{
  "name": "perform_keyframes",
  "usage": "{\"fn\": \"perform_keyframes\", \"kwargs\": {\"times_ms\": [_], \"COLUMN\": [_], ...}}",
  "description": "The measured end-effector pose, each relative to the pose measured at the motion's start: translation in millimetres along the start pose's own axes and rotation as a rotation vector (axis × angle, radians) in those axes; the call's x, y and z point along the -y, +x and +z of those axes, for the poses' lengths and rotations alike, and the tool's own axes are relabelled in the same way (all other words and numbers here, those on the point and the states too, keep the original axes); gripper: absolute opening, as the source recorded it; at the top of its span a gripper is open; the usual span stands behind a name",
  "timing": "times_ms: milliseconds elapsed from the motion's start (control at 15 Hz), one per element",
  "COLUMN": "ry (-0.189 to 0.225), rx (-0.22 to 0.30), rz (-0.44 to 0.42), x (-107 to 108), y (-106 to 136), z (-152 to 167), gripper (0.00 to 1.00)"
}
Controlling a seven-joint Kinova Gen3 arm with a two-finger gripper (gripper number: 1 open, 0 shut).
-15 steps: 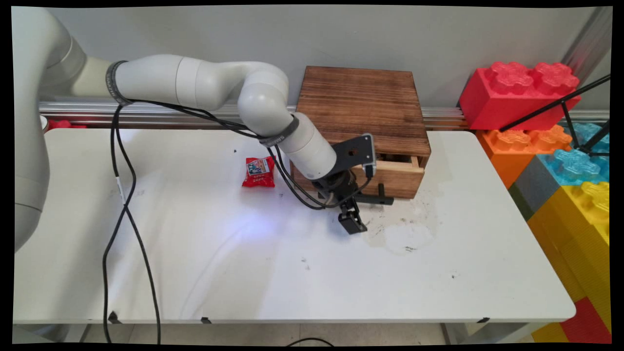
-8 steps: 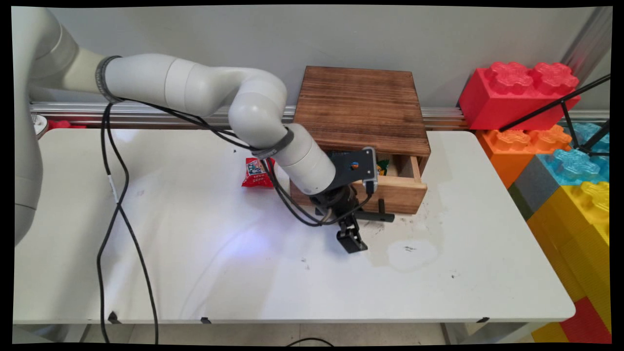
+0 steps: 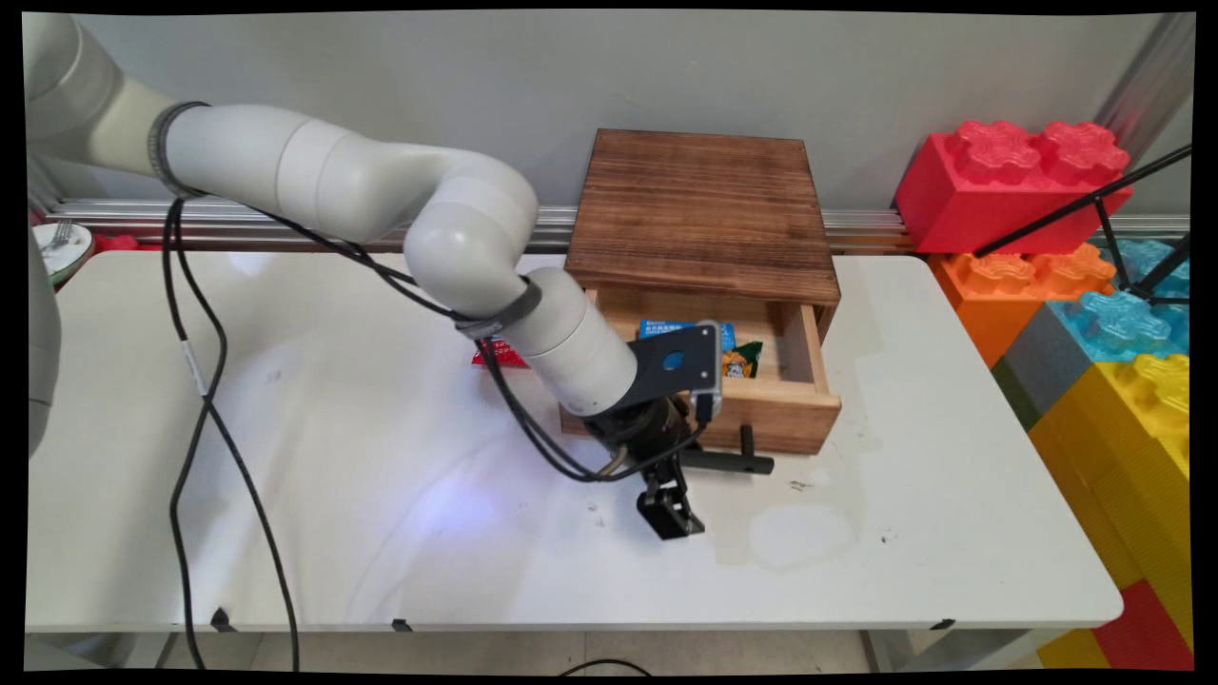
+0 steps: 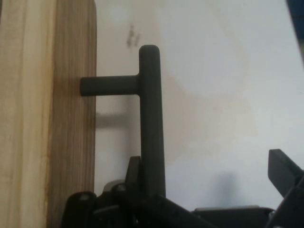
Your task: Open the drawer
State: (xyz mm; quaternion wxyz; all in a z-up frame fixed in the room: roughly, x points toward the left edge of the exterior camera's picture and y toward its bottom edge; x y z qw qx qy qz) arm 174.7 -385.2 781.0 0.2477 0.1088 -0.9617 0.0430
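Note:
A dark wooden box [image 3: 704,205] stands at the back of the white table [image 3: 381,533]. Its light wood drawer [image 3: 785,419] is pulled well out. Inside lie a blue packet [image 3: 685,329] and a green and orange packet [image 3: 742,360]. My gripper [image 3: 671,487] is open at the drawer's black T-bar handle [image 3: 737,462]. In the hand view the handle [image 4: 151,118] runs down against the left finger [image 4: 134,172], while the right finger [image 4: 284,170] stands far off it. The drawer front [image 4: 47,114] fills the left side. A red snack packet [image 3: 495,358] shows partly behind the arm.
Big toy bricks, red [image 3: 1009,181], orange, blue and yellow [image 3: 1132,428], are stacked past the table's right edge. A black stand [image 3: 1104,205] leans over them. A plate with a fork [image 3: 59,249] sits at the far left. Black cables [image 3: 190,400] hang over the table.
The drawer has slid out toward the table's near side, from barely open to wide open, with my gripper moving along at its handle. The packets inside have come into view.

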Motion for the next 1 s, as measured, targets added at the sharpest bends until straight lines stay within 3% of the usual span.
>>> {"fn": "perform_keyframes", "kwargs": {"times_ms": [600,1000], "ry": [-0.059,-0.086], "rx": [-0.018,-0.030], "rz": [0.036,0.054], "x": [-44,-62], "y": [-6,-10], "z": [-18,-26], "gripper": [1.00,1.00]}}
